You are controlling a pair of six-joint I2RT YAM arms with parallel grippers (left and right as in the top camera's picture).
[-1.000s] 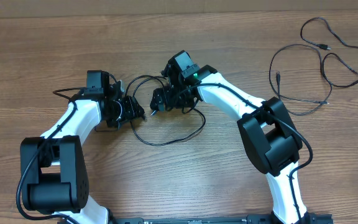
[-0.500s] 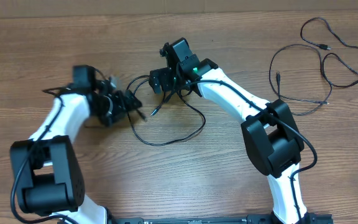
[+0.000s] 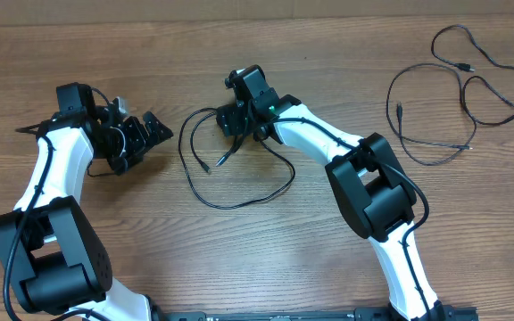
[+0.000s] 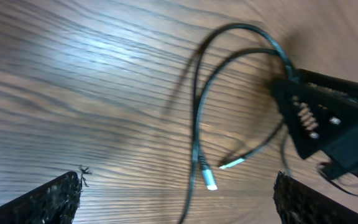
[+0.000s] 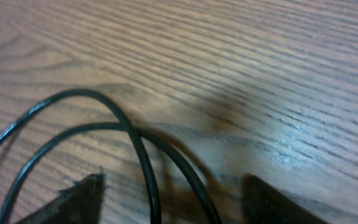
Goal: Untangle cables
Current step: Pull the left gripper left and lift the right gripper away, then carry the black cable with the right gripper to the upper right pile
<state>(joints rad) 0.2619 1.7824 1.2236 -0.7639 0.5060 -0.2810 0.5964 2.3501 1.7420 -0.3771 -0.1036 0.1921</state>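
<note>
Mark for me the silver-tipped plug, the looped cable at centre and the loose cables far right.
silver-tipped plug (image 4: 211, 185), left wrist view, on its bright tip.
looped cable (image 3: 235, 207), overhead view, bottom of the loop.
loose cables (image 3: 435, 164), overhead view, lowest arc.

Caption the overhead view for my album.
Open left gripper beside a looped black cable, right gripper over its top; other cables far right.

Right wrist view: cable (image 5: 139, 146) cut off at lower edge, fingertips (image 5: 73, 200) too; overhead: right gripper (image 3: 233, 120) hides cable stretch beneath; upper-right cords (image 3: 388, 105), plugs too small.
</note>
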